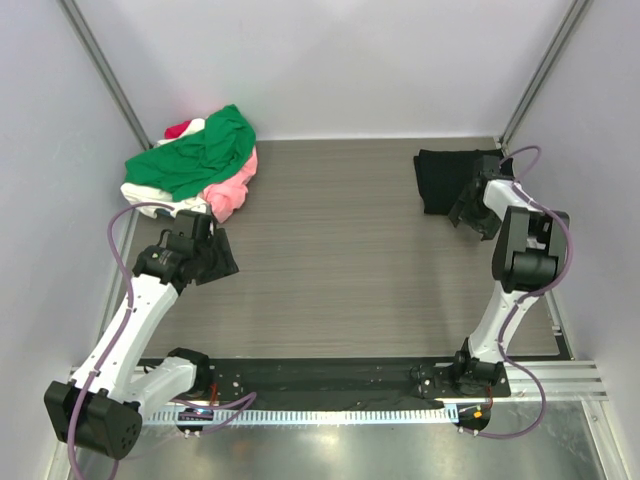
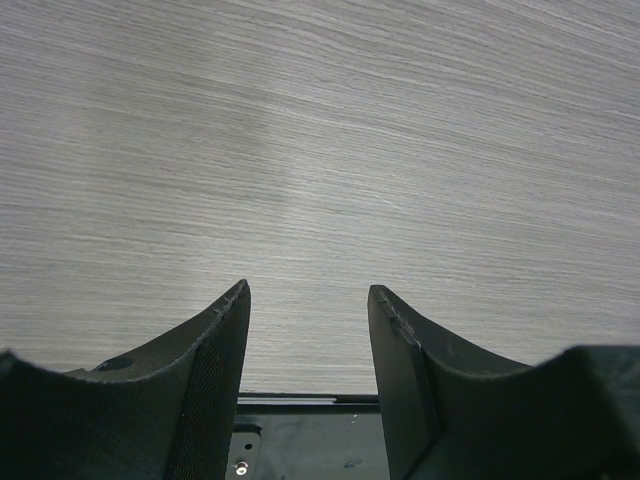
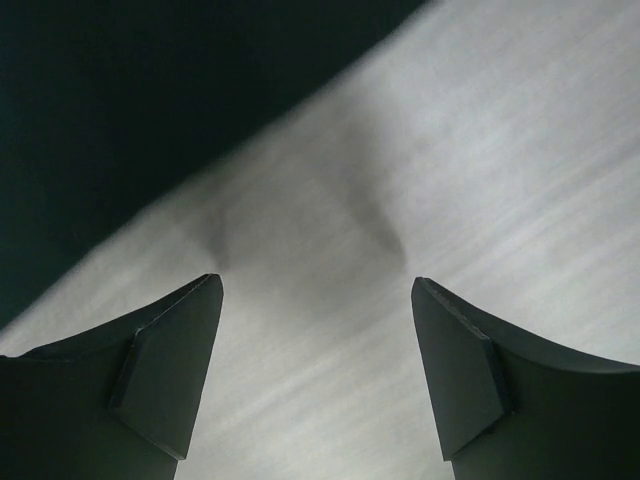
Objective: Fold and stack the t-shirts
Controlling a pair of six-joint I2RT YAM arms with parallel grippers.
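Observation:
A loose heap of t-shirts lies at the table's far left: a green one (image 1: 200, 150) on top, pink (image 1: 232, 190), white (image 1: 150, 195) and a bit of red (image 1: 180, 128) under it. A folded black t-shirt (image 1: 440, 180) lies flat at the far right; in the right wrist view the black t-shirt (image 3: 150, 100) fills the upper left corner. My right gripper (image 1: 465, 215) (image 3: 315, 290) hovers open just beside its near right edge, with only bare table between the fingers. My left gripper (image 1: 222, 262) (image 2: 308, 300) stands open and empty over bare wood, just near of the heap.
White walls close in the wood-grain table (image 1: 340, 260) on three sides, with metal posts (image 1: 105, 70) at the back corners. A black base rail (image 1: 330, 380) runs along the near edge between the arm bases.

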